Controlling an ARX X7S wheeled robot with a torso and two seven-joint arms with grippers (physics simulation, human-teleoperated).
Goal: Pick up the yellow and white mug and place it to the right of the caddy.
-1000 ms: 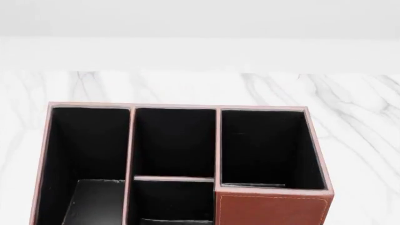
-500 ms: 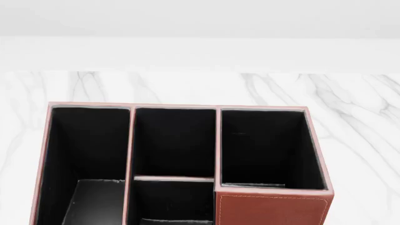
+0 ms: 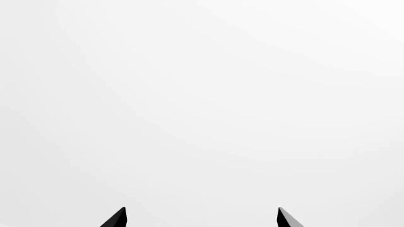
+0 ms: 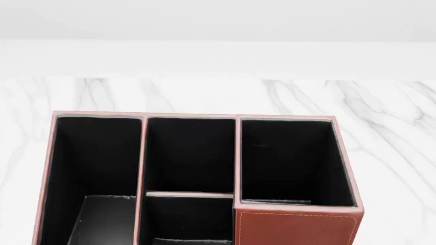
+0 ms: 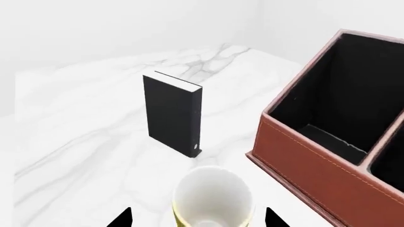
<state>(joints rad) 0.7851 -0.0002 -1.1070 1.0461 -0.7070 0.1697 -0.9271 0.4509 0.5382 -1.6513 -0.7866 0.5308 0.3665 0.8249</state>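
White marble bench (image 4: 381,127): carries all items. Caddy (image 4: 297,228): reddish-brown, black compartments empty, standing on the bench well in from its far edge. Black book (image 5: 170,113): upright, near the caddy, apart from it. Yellow and white mug (image 5: 213,201): upright on the bench, just beside the caddy's stitched wall, between the spread tips of the right gripper (image 5: 198,218), contact not discernible. Left gripper (image 3: 201,217): tips spread, holding nothing, facing blank white.

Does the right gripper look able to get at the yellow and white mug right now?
Probably yes: the yellow and white mug sits upright between the open right gripper fingertips, nothing between them; the caddy and black book stand apart.
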